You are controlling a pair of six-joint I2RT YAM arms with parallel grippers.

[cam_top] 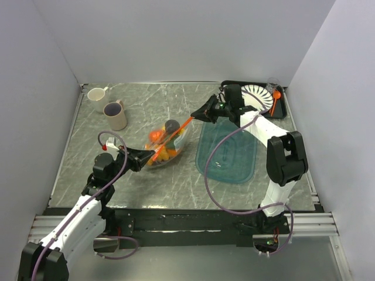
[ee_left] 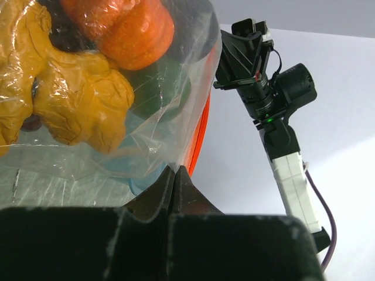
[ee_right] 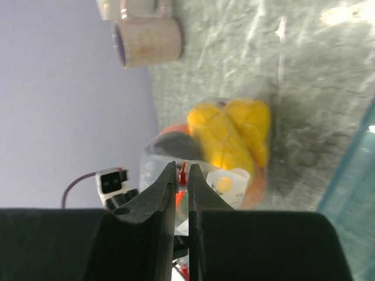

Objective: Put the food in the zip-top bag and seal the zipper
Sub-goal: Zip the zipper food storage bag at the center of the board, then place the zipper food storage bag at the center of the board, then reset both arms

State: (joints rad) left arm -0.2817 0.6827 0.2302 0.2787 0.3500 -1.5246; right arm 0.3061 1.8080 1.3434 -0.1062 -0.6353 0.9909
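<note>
The bag [cam_top: 171,143] is being held near the middle of the table [cam_top: 146,99], stretched between the two grippers. The food [cam_top: 157,136] is sitting inside it, with yellow, orange, green and dark pieces bunching at the bottom. The zipper [cam_top: 176,132] is running taut along the bag's top edge, from lower left to upper right.

The left gripper [cam_top: 146,158] is pinching the zipper's near end, its fingers closed on plastic and orange strip. The right gripper [cam_top: 197,115] is clamping the far end, its jaws nearly together with a sliver of orange between them.

Loading looks done, so sealing is the step in hand. Whether the strip is already pressed shut along its length is hard to tell from here. The next move probably calls for both grippers opening to let go of the bag.

The tray [cam_top: 228,155] is lying just right of the bag, and the mugs [cam_top: 115,115] are standing well off to the left.
</note>
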